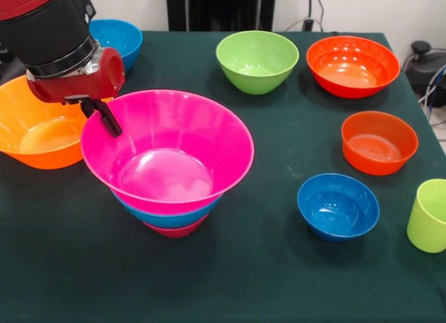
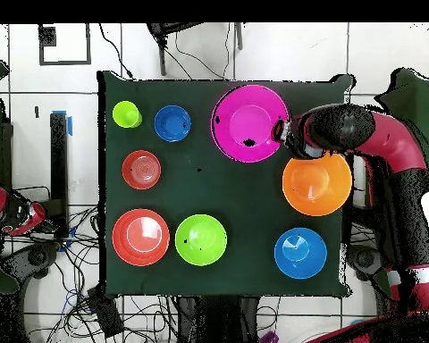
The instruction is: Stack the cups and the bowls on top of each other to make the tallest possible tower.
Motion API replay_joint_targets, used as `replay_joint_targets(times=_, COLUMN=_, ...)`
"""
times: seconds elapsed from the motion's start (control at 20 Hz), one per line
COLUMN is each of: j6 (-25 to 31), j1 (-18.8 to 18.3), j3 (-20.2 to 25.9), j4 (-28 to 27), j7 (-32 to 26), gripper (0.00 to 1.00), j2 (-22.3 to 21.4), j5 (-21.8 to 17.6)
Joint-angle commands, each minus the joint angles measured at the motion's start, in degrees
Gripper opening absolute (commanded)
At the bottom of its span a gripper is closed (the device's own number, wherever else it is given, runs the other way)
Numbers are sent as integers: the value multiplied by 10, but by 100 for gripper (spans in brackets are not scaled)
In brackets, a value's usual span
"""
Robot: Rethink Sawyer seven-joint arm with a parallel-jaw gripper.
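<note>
A tower stands left of centre: a large pink bowl (image 1: 167, 152) (image 2: 249, 121) nested in a blue bowl (image 1: 167, 215), which sits on a small crimson bowl (image 1: 174, 230). My gripper (image 1: 104, 117) (image 2: 281, 136) is at the pink bowl's rim, on the side toward the orange bowl (image 1: 38, 131) (image 2: 316, 183). Whether it holds the rim does not show. The lime-green cup (image 1: 428, 215) (image 2: 126, 114) stands upright and alone at the table's edge, far from the gripper.
Loose bowls stand on the dark green cloth: a green bowl (image 1: 256, 60) (image 2: 200, 239), a large red-orange bowl (image 1: 352, 65) (image 2: 140, 237), a medium red-orange bowl (image 1: 378, 141) (image 2: 141, 169), a small blue bowl (image 1: 338, 204) (image 2: 172, 123) and a medium blue bowl (image 1: 118, 37) (image 2: 300, 252).
</note>
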Motion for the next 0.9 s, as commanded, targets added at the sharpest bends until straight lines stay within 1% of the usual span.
replay_joint_targets(times=0.05, j6=86, j1=13, j3=-13, j4=-24, j7=-174, gripper=0, j2=26, j5=6)
replay_joint_targets(times=0.1, j6=80, j1=8, j3=-10, j4=-19, j7=-186, gripper=100, j2=27, j5=9)
replay_joint_targets(times=0.25, j6=87, j1=6, j3=-16, j4=-21, j7=-114, gripper=100, j2=36, j5=49)
replay_joint_targets(times=0.55, j6=87, j1=11, j3=-23, j4=-27, j7=-120, gripper=100, j2=35, j5=56)
replay_joint_targets(times=0.9, j6=89, j1=6, j3=-21, j4=-21, j7=-124, gripper=100, j2=32, j5=61)
